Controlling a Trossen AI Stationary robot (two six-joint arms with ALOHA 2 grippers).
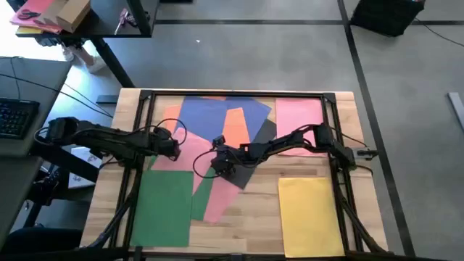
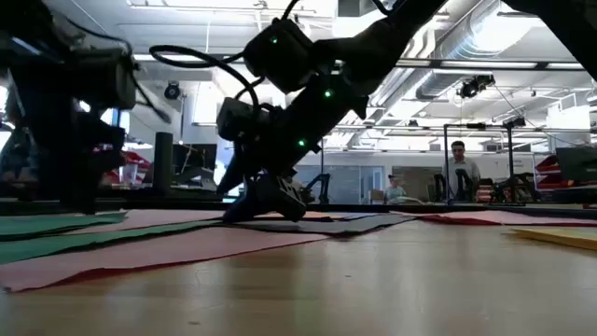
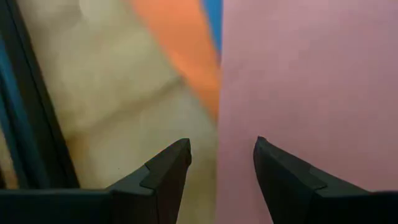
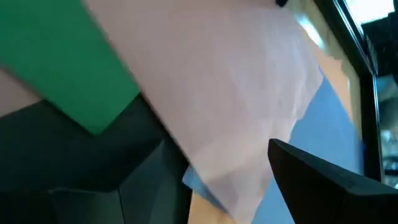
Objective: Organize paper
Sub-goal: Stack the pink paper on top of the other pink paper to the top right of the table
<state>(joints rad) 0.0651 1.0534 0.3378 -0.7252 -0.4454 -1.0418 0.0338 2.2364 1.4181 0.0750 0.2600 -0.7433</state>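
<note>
Coloured paper sheets lie spread flat over the wooden table: blue [image 1: 210, 114] and orange [image 1: 235, 129] at the far middle, pink [image 1: 299, 116] at the far right, yellow [image 1: 308, 210] at the near right, green [image 1: 163, 206] at the near left. In the middle are a pink sheet [image 1: 185, 156] and a dark grey sheet [image 1: 250, 170]. My left gripper [image 3: 222, 146] hovers open over that pink sheet's edge [image 3: 219, 124]. My right gripper [image 1: 220, 165] is open and low at the middle of the pile, its fingers either side of a pink sheet's corner [image 4: 236, 180]. My right gripper slants down from the table's right, fingertips [image 2: 266, 207] at the level of the overlapping pink and dark grey sheets. I cannot tell whether they touch the paper.
A black frame rail [image 1: 232, 93] runs along the far edge, with posts at the table's sides. A desk with a keyboard [image 1: 14, 116] stands to the left. A person [image 2: 457, 168] stands in the room beyond the table. Bare wood [image 1: 254, 217] shows between the green and yellow sheets.
</note>
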